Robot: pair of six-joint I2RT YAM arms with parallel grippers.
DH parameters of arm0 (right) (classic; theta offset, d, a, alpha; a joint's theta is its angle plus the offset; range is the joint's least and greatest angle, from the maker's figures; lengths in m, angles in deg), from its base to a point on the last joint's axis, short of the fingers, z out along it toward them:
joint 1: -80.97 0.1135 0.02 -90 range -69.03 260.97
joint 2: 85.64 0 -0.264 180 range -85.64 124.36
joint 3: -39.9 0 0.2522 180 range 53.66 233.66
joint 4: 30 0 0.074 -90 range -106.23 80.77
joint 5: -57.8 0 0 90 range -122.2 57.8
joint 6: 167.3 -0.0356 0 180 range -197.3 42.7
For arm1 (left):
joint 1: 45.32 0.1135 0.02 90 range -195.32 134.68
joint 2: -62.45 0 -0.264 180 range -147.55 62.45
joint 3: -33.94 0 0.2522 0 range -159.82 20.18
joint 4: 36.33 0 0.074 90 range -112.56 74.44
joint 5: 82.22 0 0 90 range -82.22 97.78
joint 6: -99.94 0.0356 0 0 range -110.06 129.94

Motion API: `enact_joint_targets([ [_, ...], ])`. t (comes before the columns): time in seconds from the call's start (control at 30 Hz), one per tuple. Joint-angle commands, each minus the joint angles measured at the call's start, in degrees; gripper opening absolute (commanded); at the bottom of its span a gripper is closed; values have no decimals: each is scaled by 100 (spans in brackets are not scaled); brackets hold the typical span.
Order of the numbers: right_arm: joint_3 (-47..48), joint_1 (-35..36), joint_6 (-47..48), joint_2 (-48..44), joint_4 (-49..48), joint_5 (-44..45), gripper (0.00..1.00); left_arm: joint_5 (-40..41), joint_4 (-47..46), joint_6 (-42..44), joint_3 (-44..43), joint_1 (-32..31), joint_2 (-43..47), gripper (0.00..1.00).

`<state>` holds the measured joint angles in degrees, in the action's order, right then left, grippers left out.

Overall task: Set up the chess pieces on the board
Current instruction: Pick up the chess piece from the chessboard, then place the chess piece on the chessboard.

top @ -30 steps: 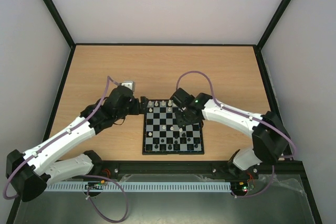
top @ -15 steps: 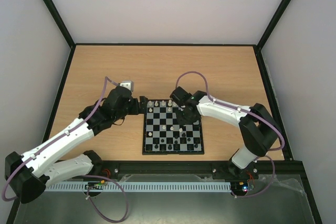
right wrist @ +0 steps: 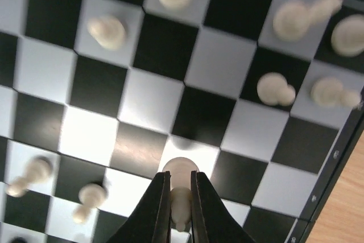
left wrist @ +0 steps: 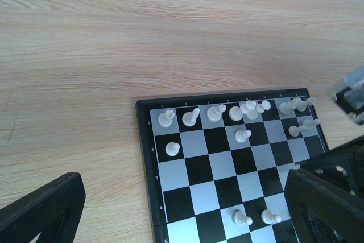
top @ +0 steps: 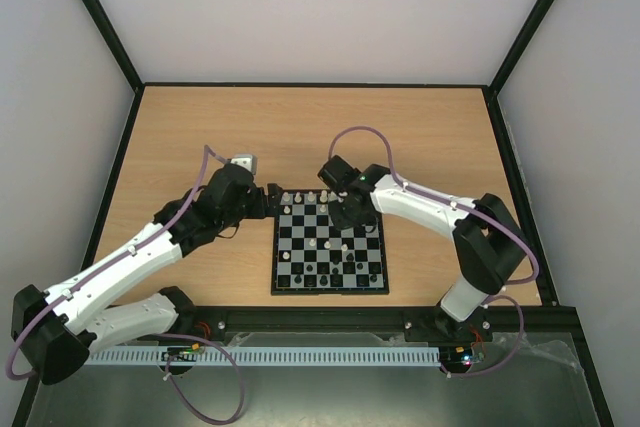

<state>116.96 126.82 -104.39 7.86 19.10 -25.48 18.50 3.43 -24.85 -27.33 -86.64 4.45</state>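
Two fingers of the right end effector pinch a cream pawn over a pale square in the far half of the board. The left end effector hangs wide open by the far left corner, holding nothing. Only the fingertips catch the pawn, so it may twist or slip. Crowded, upright pieces nearby could get knocked.

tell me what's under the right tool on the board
A cream-white pawn, pinched between the right tool's shut fingers, over a pale square of the board. The fingers cover much of the pawn, so whether its base rests on the square cannot be seen.
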Motion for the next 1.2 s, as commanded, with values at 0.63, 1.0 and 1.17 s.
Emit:
enact_joint_targets([
  [0.63, 2001, -617, 445, 1700, 690, 518, 3, -53, -78, 254, 71, 128, -26, 99],
  [1.0, 1977, -765, 500, 1873, 605, 495, 5, -87, -112, 264, 83, 190, -96, 99],
  [1.17, 1999, -803, 511, 1955, 561, 465, 4, -105, -113, 270, 81, 203, -102, 99],
])
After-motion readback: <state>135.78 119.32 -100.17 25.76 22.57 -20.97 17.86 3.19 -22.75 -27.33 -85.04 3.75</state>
